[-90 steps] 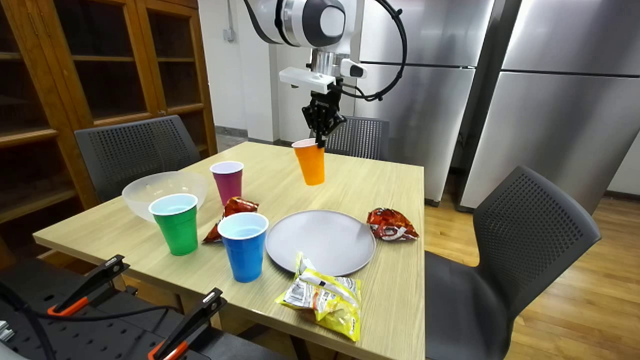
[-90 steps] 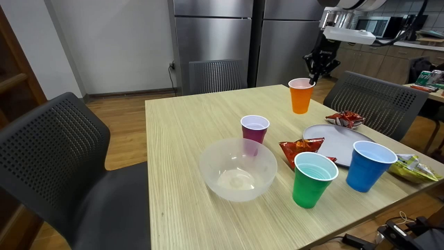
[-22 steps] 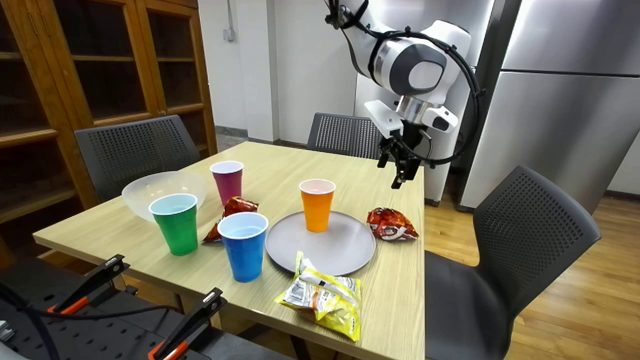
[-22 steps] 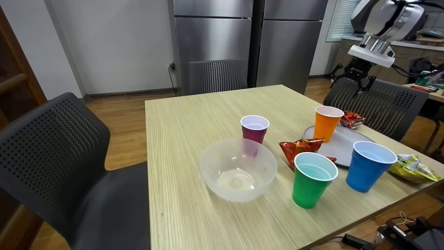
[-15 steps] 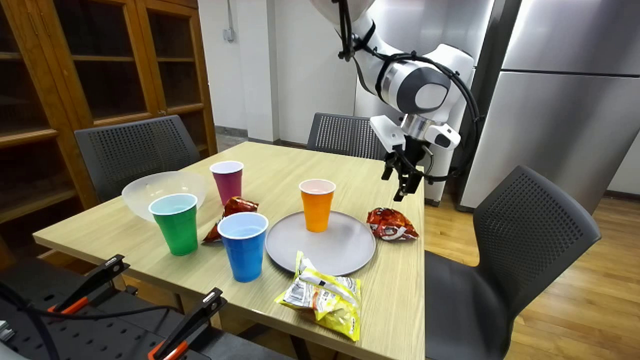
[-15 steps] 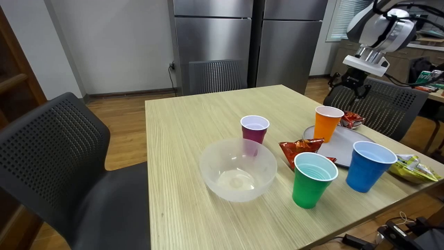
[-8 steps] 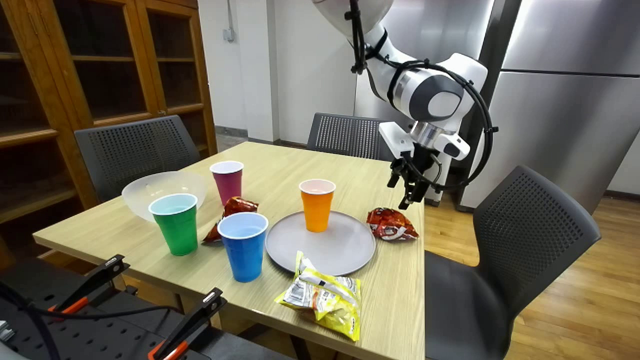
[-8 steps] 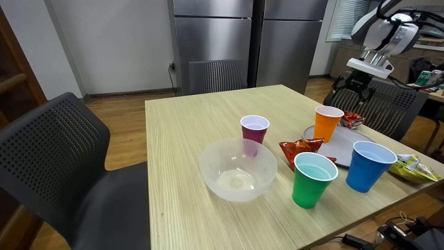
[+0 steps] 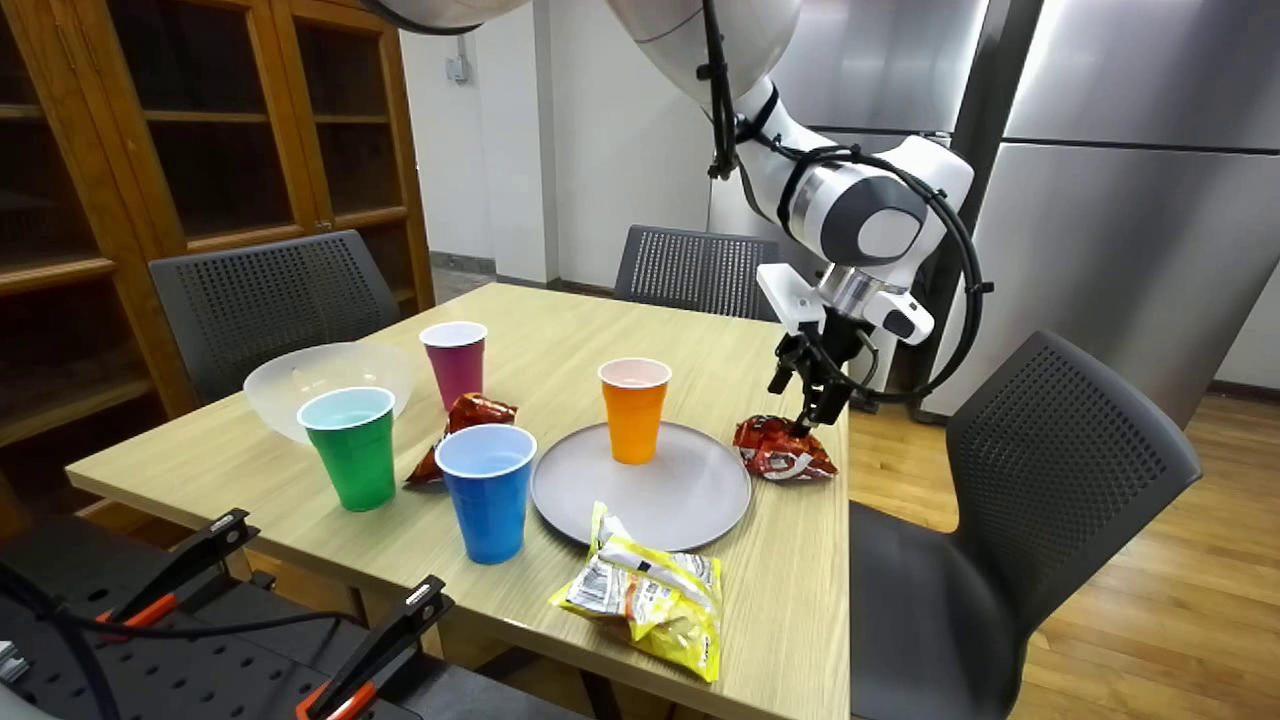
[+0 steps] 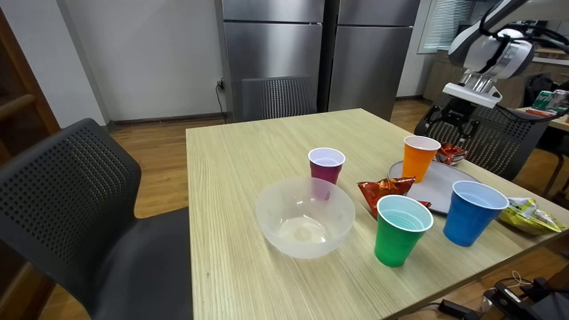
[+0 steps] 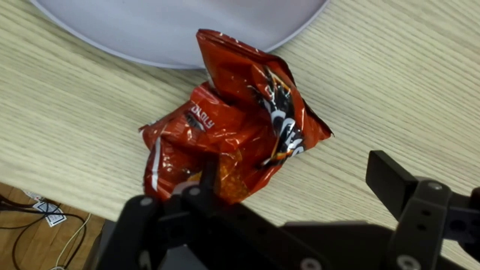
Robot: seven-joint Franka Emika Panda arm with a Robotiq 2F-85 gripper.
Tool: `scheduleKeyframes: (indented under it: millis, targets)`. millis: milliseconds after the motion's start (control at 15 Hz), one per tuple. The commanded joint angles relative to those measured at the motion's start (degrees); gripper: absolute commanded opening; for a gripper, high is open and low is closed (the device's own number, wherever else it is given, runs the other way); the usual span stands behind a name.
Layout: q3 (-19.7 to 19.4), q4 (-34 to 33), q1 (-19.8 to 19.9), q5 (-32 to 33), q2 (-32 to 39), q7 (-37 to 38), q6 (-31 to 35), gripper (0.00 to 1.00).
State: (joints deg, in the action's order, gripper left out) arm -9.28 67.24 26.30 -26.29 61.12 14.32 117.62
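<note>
In both exterior views, the orange party cup (image 9: 633, 415) stands on the gray plate (image 9: 685, 500), apparently placed. In the wrist view, the red snack bag (image 11: 243, 123) lies beside the plate, not yet gripped: the gripper (image 11: 294, 170) above has its jaws spread.

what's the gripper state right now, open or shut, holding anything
Gripper: open, holding nothing, close by a crumpled red snack bag; whether it touches the bag cannot be told.
</note>
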Motion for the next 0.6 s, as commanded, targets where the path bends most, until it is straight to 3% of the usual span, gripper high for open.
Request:
scheduleKeyframes:
  millis: [0,67,200,533]
  targets:
    - [1.13,-4.69,0.97,1.14,2.32,2.59,-3.42,1.0]
    - [1.19,-5.04,1.02,1.11,2.52,2.62,-3.58,0.75]
    - [1.24,-5.61,1.05,1.14,2.74,2.62,-3.99,0.66]
    - [1.34,-6.51,1.1,1.14,3.04,2.64,-4.38,0.27]
